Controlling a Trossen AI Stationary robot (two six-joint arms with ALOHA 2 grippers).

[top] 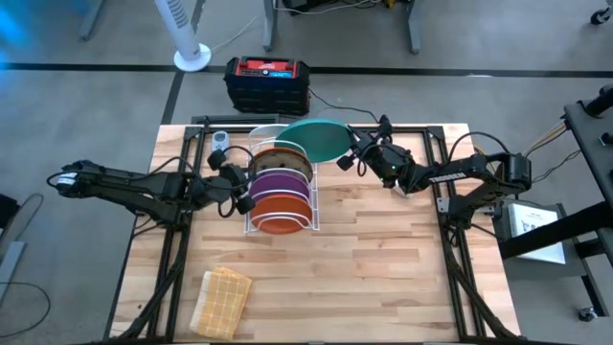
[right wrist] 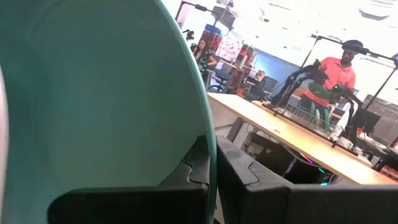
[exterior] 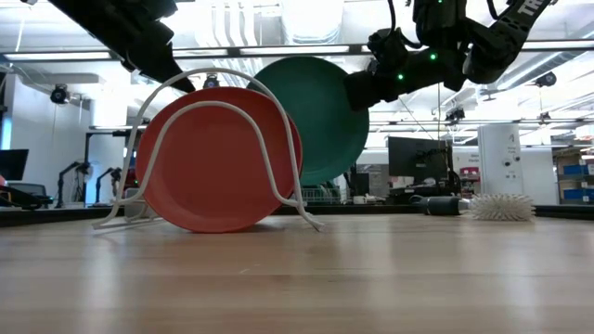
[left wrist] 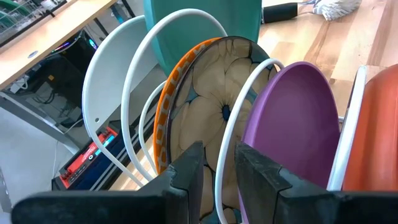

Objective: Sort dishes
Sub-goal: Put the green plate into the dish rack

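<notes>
A white wire rack [top: 251,222] stands mid-table. In it stand on edge, from near to far, an orange plate [exterior: 218,158], a purple plate [left wrist: 292,124], an orange-rimmed flower-patterned plate [left wrist: 205,106] and a pale clear plate [left wrist: 106,81]. My left gripper [left wrist: 219,165] is at the rack's left side, part open around one of its wire hoops. My right gripper [top: 347,153] comes in from the right and is shut on a large teal plate [top: 316,139], held over the rack's far end. The orange plate hides the teal plate's left part in the low view. My left gripper has a white hoop of the rack [left wrist: 217,177] between its two fingers, the hoop that stands between the patterned and purple plates. The fingers slant down from the table's left side. The rack stands on the table. My right gripper pinches the teal plate's rim [right wrist: 211,134] between its two fingers, one finger on each face. It comes in level from the table's right side. The plate stands on edge, tilted; whether its lower edge touches the rack I cannot tell.
A tan woven cloth [top: 222,299] lies near the front left. A black and red box [top: 266,81] sits behind the table's far edge. A brush [exterior: 501,206] lies far right. People [right wrist: 333,74] are in the room beyond.
</notes>
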